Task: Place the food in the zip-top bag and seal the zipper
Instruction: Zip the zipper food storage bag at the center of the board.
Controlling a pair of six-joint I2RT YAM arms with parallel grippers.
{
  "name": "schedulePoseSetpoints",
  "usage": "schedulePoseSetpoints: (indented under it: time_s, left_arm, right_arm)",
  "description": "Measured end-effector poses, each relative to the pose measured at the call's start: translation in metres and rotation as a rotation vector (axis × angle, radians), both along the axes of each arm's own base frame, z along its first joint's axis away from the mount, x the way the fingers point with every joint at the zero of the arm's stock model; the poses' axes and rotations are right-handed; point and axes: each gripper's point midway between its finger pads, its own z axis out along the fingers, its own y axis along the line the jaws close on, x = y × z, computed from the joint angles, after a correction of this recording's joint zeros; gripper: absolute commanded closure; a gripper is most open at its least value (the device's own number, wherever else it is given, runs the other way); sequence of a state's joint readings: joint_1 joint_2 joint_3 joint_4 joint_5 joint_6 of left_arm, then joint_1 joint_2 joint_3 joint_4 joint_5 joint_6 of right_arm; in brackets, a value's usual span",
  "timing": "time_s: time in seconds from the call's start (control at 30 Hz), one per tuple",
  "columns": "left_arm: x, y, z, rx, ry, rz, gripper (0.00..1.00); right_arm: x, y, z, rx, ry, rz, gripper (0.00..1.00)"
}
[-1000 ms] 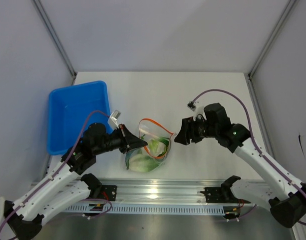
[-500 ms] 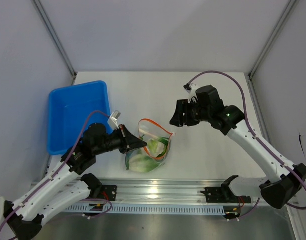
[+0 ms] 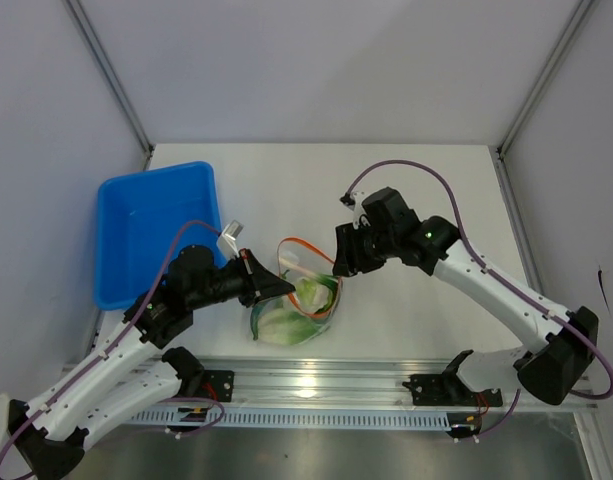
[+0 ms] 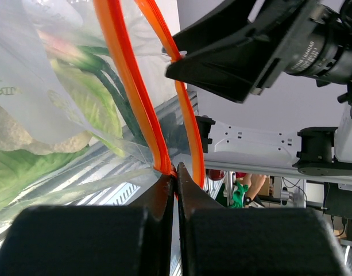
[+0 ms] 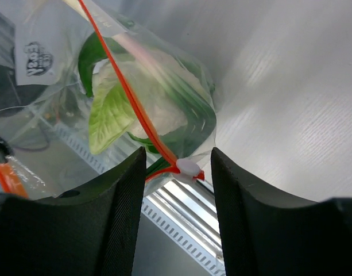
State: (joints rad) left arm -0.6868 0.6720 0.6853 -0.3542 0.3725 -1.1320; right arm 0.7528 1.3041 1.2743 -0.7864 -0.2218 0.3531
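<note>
The right arm has swung in from the right side of the table (image 3: 426,180), and its jaws have narrowed on the way; the left arm and the bag have not shifted.

At far left stands a blue bin (image 3: 151,225), not involved in this step. Next to it, the left gripper (image 4: 176,179) has its jaws pinched flat on the left end of the zipper (image 4: 127,86), holding that corner up. The clear bag (image 3: 291,300) hangs and rests near the front edge of the table between the two arms. The food (image 5: 109,115), pale and green leafy pieces, is already inside.

The zipper runs left to right from that pinch, its two orange strips gaping apart in the middle. At its far right corner sits a small white slider (image 5: 189,167). The right gripper (image 3: 338,262) is the farther one, its jaws partly open on either side of the slider.

Whether either jaw touches the slider is unclear. The crinkled plastic blurs the food, so individual pieces cannot be counted.
</note>
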Motion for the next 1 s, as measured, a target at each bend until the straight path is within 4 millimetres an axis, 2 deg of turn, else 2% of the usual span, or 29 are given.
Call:
schedulePoseSetpoints:
  time_s: [0.07,0.17,0.27,0.37,0.47,0.53,0.63,0.7,0.8,0.9,0.93,1.0]
  left_arm:
    - [0.000,0.000,0.000,0.000,0.000,0.000,0.98]
    - [0.000,0.000,0.000,0.000,0.000,0.000,0.98]
    - [0.000,0.000,0.000,0.003,-0.005,-0.001,0.98]
    - [0.001,0.000,-0.001,0.005,-0.008,0.000,0.99]
    - [0.000,0.002,-0.003,0.019,-0.009,0.001,0.99]
    - [0.001,0.004,-0.002,0.037,-0.017,0.011,0.99]
    - [0.003,0.010,0.007,0.059,-0.049,0.031,0.99]
    - [0.002,0.015,0.016,0.072,-0.076,0.043,1.00]
    - [-0.002,0.025,0.037,0.073,-0.139,0.057,0.98]
    - [-0.008,0.035,0.052,0.050,-0.198,0.081,0.97]
    - [-0.009,0.038,0.053,0.044,-0.210,0.092,0.97]
    - [-0.006,0.039,0.045,0.040,-0.221,0.107,0.99]
  right_arm:
    - [0.002,0.002,-0.007,-0.016,0.007,0.010,0.53]
    - [0.007,0.006,-0.018,-0.036,0.006,0.036,0.61]
    - [0.010,0.013,-0.025,-0.040,0.000,0.086,0.84]
    - [0.011,0.019,-0.030,-0.037,-0.006,0.130,1.00]
    - [0.012,0.019,-0.033,-0.050,-0.004,0.147,1.00]
    - [0.014,0.018,-0.028,-0.065,-0.025,0.144,1.00]
    - [0.022,0.016,-0.007,-0.079,-0.082,0.117,1.00]
    - [0.025,0.011,0.018,-0.077,-0.134,0.094,1.00]
    - [0.022,0.005,0.065,-0.033,-0.235,0.062,1.00]
    - [0.008,-0.007,0.117,0.069,-0.340,0.040,1.00]
    - [0.003,-0.011,0.126,0.094,-0.361,0.035,1.00]
    - [0.000,-0.014,0.125,0.111,-0.370,0.031,1.00]
